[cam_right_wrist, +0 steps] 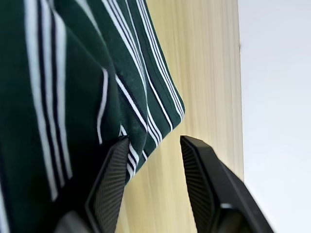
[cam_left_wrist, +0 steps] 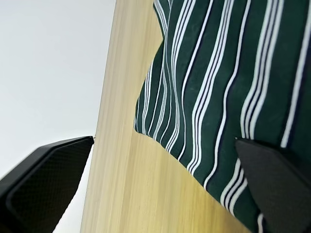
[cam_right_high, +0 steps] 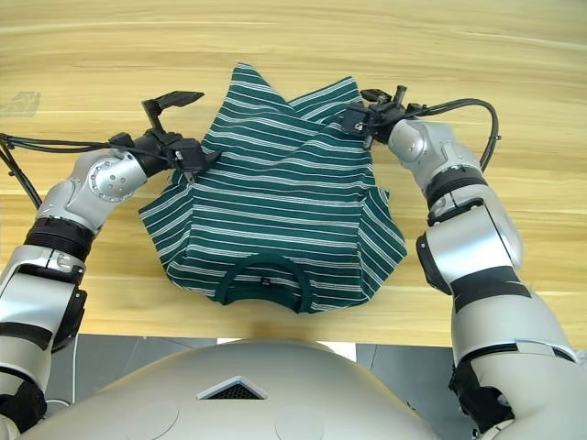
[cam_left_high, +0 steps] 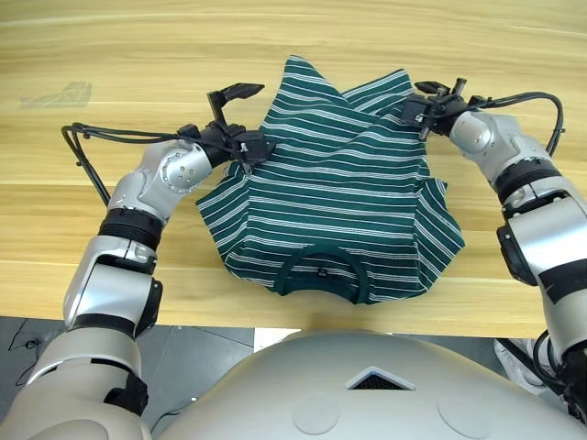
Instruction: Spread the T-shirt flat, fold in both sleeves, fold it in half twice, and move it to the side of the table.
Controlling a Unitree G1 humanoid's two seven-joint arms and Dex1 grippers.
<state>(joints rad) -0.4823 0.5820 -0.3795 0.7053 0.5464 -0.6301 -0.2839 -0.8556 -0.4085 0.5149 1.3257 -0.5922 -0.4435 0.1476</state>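
Nearest the viewer, at lower centre of the head view, sits the round collar (cam_left_high: 321, 271) of a dark green T-shirt (cam_left_high: 330, 183) with thin white stripes. It lies rumpled, not flat, on a pale wooden surface (cam_left_high: 138, 211), collar close to the near edge and hem bunched toward the upper centre. One sleeve flares out at lower right and the fabric folds over itself near the top.

At the shirt's left edge, mid-frame, the left pincer (cam_left_high: 246, 119) is spread wide. One finger (cam_left_high: 237, 92) is raised clear above the wood, while the other meets the striped cloth; the wrist view shows bare wood in the broad gap between them.

Farther back, at the shirt's upper right corner, is the right pincer (cam_left_high: 417, 108), parted a little and holding nothing. In its wrist view one finger (cam_right_wrist: 109, 184) touches the fabric edge and the other stands over bare wood.

A faint pale mark (cam_left_high: 57, 94) lies on the surface at upper left.
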